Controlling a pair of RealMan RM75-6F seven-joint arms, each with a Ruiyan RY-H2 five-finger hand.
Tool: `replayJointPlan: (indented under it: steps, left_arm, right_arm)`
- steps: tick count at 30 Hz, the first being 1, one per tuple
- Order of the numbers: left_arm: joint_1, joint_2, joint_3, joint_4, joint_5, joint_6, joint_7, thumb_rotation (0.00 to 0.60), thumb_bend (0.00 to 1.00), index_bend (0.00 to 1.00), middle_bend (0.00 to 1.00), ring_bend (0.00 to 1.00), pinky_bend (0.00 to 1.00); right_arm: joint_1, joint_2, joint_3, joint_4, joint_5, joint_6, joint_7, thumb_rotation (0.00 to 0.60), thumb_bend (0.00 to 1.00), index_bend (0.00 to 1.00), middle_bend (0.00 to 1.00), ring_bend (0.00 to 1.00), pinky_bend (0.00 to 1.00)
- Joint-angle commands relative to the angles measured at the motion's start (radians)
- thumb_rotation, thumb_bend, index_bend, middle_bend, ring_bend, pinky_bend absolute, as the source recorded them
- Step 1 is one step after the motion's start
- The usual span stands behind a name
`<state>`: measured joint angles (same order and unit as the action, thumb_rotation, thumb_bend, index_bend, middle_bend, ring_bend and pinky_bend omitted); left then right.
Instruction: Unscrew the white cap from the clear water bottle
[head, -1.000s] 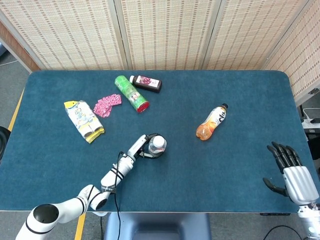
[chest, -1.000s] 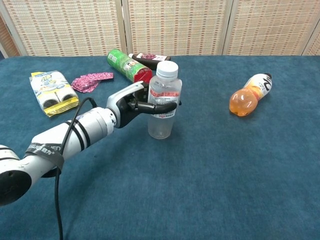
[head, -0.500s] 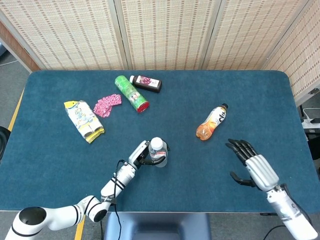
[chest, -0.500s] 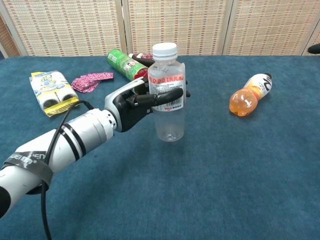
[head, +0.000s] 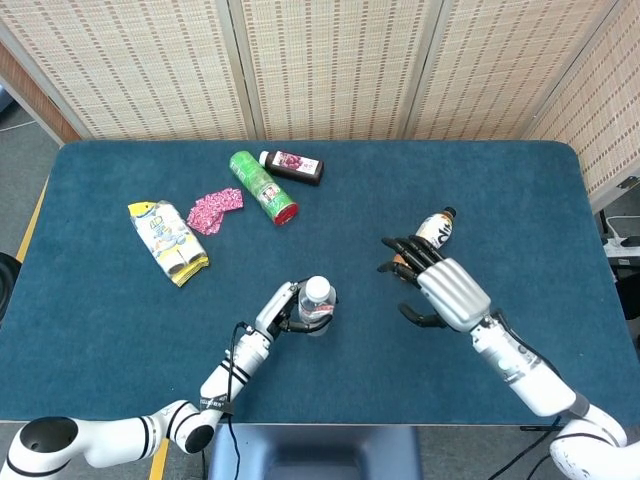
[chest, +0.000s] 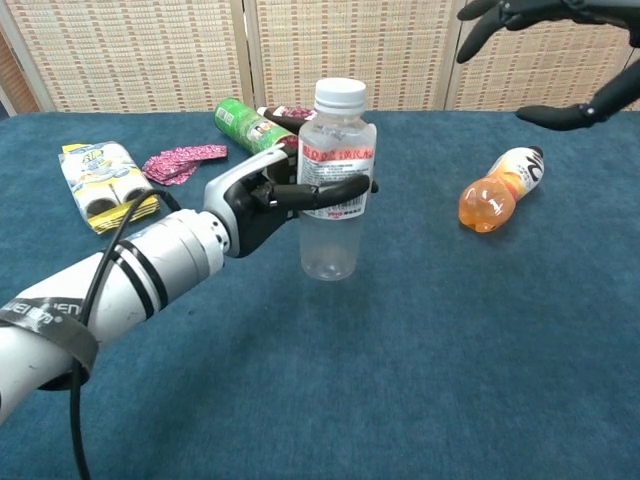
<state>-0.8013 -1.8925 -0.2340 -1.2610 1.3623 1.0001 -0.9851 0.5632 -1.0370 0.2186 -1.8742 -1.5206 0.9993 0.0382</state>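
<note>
The clear water bottle (chest: 334, 195) stands upright in the air above the table, its white cap (chest: 339, 93) still on top. My left hand (chest: 262, 202) grips the bottle's body around the red label, fingers wrapped from the left. In the head view the bottle (head: 316, 303) sits low at centre with my left hand (head: 282, 309) beside it. My right hand (head: 432, 280) hovers open to the right of the bottle, fingers spread and well apart from the cap. In the chest view only the dark fingers (chest: 545, 15) of my right hand show at the top right.
An orange drink bottle (head: 425, 243) lies on its side just behind my right hand. At the back left lie a green can (head: 263, 187), a dark bottle (head: 292, 165), a pink wrapper (head: 214, 210) and a yellow snack pack (head: 168, 241). The blue table (head: 110, 330) reaches back to a beige folding screen.
My left hand lifted the bottle off the table and holds it higher. My right hand swept in from the far right edge toward the bottle, rising into the chest view's top.
</note>
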Motion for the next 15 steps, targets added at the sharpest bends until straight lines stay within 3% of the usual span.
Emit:
replayJointPlan:
  steps: [1,5,11,15]
  left_arm:
    - [0.001,-0.027,-0.002,0.028,0.007,0.019,0.051,0.600,0.68,0.69,0.79,0.46,0.39]
    - [-0.001,-0.050,-0.007,0.050,0.015,0.028,0.075,0.600,0.69,0.69,0.79,0.46,0.39]
    - [-0.010,-0.067,-0.028,0.071,0.003,0.009,0.077,0.600,0.68,0.69,0.79,0.46,0.39]
    - [-0.011,-0.067,-0.036,0.074,-0.005,-0.003,0.068,0.600,0.68,0.69,0.79,0.46,0.40]
  right_arm:
    - [0.087,0.030,0.060,-0.063,0.120,-0.099,-0.119,0.600,0.33,0.29,0.00,0.00,0.00]
    - [0.159,0.020,0.085,-0.099,0.233,-0.158,-0.222,0.600,0.32,0.33,0.00,0.00,0.00]
    - [0.246,-0.023,0.083,-0.123,0.373,-0.187,-0.364,0.600,0.32,0.37,0.00,0.00,0.00]
    - [0.270,-0.039,0.077,-0.129,0.408,-0.180,-0.409,0.600,0.31,0.37,0.00,0.00,0.00]
